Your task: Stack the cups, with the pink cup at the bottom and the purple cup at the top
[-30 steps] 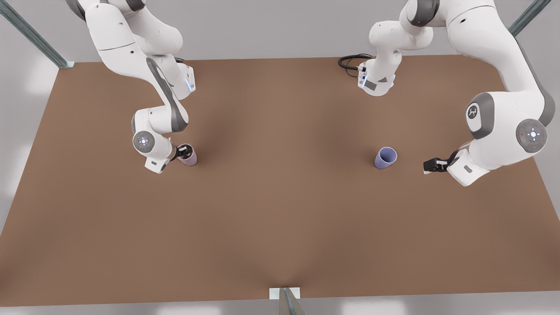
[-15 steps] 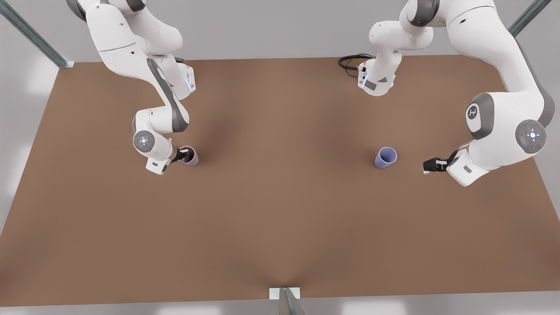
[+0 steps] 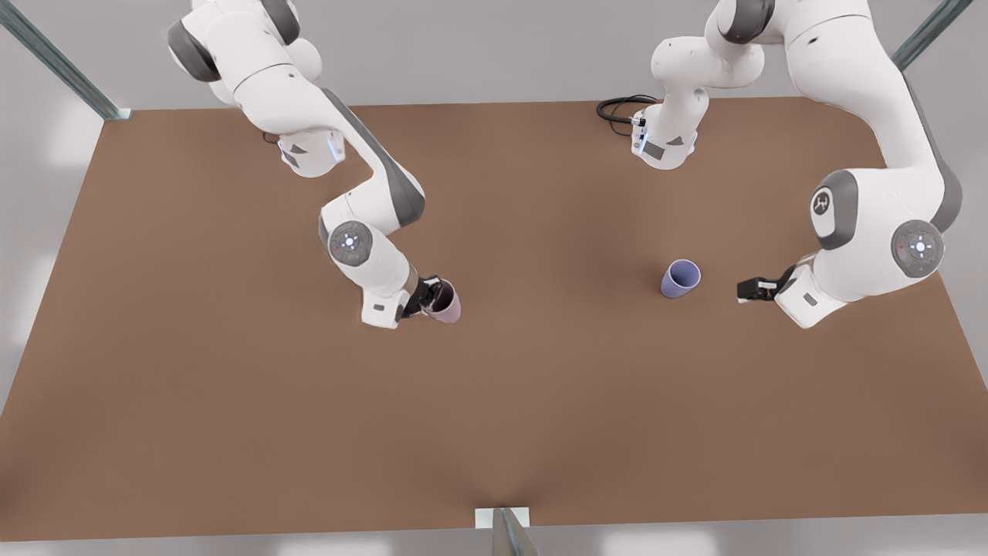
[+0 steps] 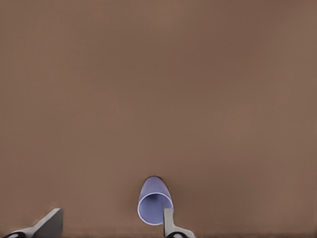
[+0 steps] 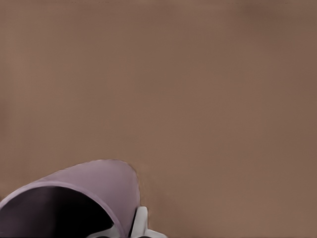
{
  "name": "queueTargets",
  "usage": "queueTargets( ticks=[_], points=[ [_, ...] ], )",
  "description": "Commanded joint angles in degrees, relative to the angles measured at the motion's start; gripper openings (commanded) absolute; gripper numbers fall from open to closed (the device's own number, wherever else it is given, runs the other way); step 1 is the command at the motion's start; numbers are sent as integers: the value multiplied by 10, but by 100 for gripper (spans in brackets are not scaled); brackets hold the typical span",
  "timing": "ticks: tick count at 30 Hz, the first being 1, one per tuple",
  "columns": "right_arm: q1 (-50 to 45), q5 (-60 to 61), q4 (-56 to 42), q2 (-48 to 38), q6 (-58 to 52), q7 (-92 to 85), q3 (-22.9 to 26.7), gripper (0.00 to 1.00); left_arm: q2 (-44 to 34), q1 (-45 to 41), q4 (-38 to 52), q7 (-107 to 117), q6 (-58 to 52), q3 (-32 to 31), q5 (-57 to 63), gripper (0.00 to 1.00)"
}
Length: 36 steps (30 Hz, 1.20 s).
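Note:
The pink cup [image 3: 448,306] is near the table's middle, on the front view's left half, with my right gripper [image 3: 429,297] shut on its rim. In the right wrist view the pink cup [image 5: 94,181] is close up, one finger [image 5: 140,219] outside its wall. I cannot tell whether the cup touches the table. The purple cup [image 3: 680,278] stands upright on the table at the front view's right. My left gripper [image 3: 746,290] is open, beside it and a short gap away. The left wrist view has the purple cup [image 4: 155,201] ahead of the spread fingers [image 4: 168,224].
The brown table [image 3: 494,401] stretches wide toward the front edge. A black cable [image 3: 617,108] loops by the arm base at the back right. Metal posts stand at the back corners [image 3: 54,62] and at the front edge's middle [image 3: 505,533].
My right gripper has carried the pink cup toward the front view's right and slightly forward, closer to the table's middle. The left gripper edged a little toward the purple cup, which stayed put.

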<state>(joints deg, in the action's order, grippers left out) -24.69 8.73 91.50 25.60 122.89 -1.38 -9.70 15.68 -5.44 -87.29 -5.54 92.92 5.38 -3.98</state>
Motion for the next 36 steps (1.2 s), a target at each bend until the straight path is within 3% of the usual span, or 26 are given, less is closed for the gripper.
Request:
queueTargets(
  ticks=[1,3,5,6,10,16,24,25,28,30,33,36],
  points=[
    [-57,8,-76,47,-79,252,28,21,-13,0,-33,0,59,0,0,100],
    [-111,6,-203,150,-86,342,50,21,-43,0,-107,0,127,0,0,100],
    [-150,6,-270,209,-67,374,78,21,-79,0,-196,1,212,0,0,100],
    [-191,7,-316,239,-74,403,120,21,-90,-1,-228,6,247,0,0,100],
    [-208,5,-440,341,-95,434,125,21,-116,-1,-351,5,371,-1,0,100],
    [-220,1,-437,350,-94,448,132,21,-127,-4,-464,5,448,0,1,100],
    [-220,1,-440,377,-78,447,130,21,-119,-4,-529,6,453,1,1,100],
    [-220,2,-440,376,-81,446,131,28,-108,-4,-529,6,452,1,1,100],
    [-219,4,-440,375,-78,445,132,62,-90,-4,-530,6,450,1,0,100],
    [-218,6,-440,375,-67,445,131,64,-78,-4,-530,12,446,1,0,100],
    [-217,7,-440,373,-72,444,133,64,-74,-4,-530,15,445,1,1,68],
    [-217,7,-436,366,-77,444,133,64,-69,-5,-530,15,444,0,0,61]
  ],
)
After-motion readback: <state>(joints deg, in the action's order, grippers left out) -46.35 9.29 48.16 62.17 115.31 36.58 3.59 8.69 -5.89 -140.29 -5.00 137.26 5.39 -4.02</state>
